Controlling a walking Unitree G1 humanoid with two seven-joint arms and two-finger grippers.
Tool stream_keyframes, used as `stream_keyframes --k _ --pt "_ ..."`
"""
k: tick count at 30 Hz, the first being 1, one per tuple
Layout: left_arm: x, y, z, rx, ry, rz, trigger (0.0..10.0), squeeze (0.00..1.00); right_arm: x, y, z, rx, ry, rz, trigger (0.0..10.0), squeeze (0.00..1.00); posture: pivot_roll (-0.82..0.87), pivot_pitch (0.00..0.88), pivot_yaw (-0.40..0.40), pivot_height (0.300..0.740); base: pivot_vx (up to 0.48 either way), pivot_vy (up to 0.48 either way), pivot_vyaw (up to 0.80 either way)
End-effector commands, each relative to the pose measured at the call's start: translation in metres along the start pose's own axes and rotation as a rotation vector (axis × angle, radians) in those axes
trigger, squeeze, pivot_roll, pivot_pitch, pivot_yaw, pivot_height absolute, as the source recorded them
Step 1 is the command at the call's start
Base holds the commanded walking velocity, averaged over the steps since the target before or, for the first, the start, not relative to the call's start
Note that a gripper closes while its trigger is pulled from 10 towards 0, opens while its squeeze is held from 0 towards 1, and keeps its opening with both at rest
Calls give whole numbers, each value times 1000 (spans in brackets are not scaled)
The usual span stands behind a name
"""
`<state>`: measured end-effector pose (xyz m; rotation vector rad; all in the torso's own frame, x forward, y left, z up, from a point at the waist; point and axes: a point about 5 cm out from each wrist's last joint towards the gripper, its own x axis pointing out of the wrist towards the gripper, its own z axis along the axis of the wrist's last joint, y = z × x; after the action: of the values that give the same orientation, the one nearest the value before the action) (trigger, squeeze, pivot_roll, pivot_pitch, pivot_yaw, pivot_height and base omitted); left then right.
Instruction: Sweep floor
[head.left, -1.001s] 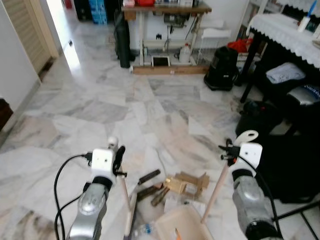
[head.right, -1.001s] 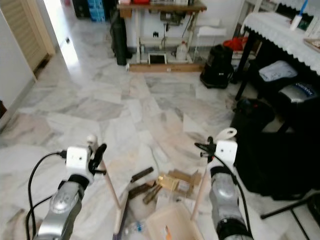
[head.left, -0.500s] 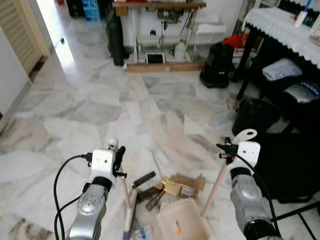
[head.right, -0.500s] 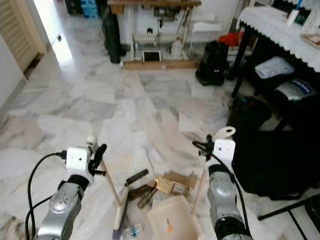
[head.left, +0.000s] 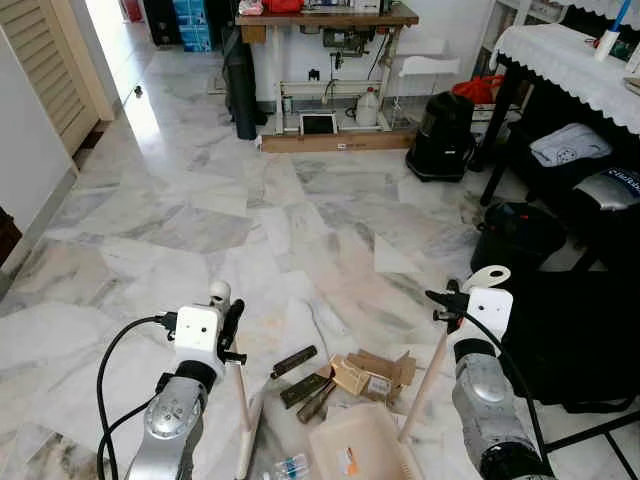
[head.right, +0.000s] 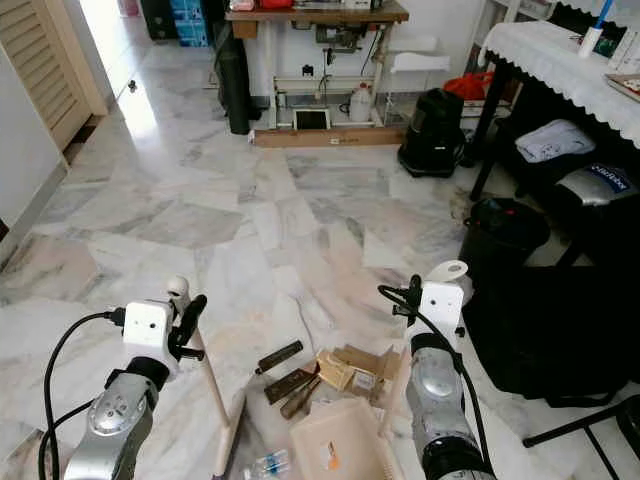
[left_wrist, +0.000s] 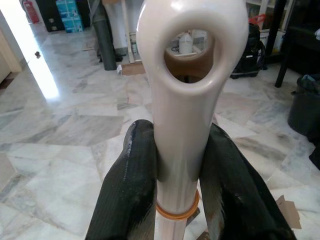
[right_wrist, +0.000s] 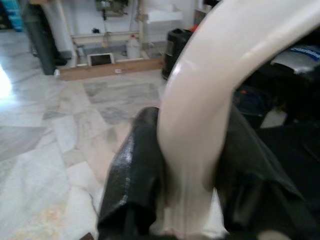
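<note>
I am watching a marble floor (head.left: 180, 210) that runs far back to a work table, with a black bag (head.left: 580, 330) close on the right. Near me, between the two arms, lies the litter: a cream dustpan (head.left: 365, 450) at the near edge, a crumpled cardboard box (head.left: 372, 372) just beyond it, dark sticks (head.left: 300, 385) to its left, and a small plastic bottle (head.left: 290, 467) by the broom head.

The left gripper (left_wrist: 175, 165) is clamped on the broom handle (head.left: 238, 395), both black fingers (left_wrist: 127, 195) pressed against the cream shaft just under its hanging loop. The right gripper (right_wrist: 185, 170) is likewise closed around the dustpan handle (head.left: 425, 385), which slants down to the pan.

My main worry is the big, light cardboard: I judge a hard stroke would shove it over or past the pan lip instead of into it. Next, the pan rests on smooth stone, so a push from the broom could slide or tip it unless the right arm holds it down. The broom is gripped near its very top, so the head may swing wide and knock the sticks leftward, away from the pan. The bottle could roll off under the bristles.
</note>
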<state>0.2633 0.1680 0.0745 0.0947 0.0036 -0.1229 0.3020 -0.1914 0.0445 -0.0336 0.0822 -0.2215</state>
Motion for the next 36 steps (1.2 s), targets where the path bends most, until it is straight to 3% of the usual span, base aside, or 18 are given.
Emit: stream_keyframes --k 1,7,13,26,36 --pt "-1 3 11 23 -36 -8 10000 0 -1 -1 4 28 -42 -25 10000 0 64 0 -12 740 0 0 0" --pt "-8 4 9 28 -20 -9 10000 0 -15 -11 1 80 -76 -57 10000 0 57 0 -5 740 0 0 0" --pt "-7 2 8 24 -10 -17 10000 0 -26 -22 -12 56 -36 -98 10000 0 53 0 -4 740 0 0 0" --pt "-13 3 9 25 -4 -11 10000 0 -15 -25 -24 114 102 -191 10000 0 69 0 -13 740 0 0 0" --pt "-20 6 12 31 -1 -6 10000 0 -12 -29 -24 36 95 -236 10000 0 89 39 -14 740 0 0 0"
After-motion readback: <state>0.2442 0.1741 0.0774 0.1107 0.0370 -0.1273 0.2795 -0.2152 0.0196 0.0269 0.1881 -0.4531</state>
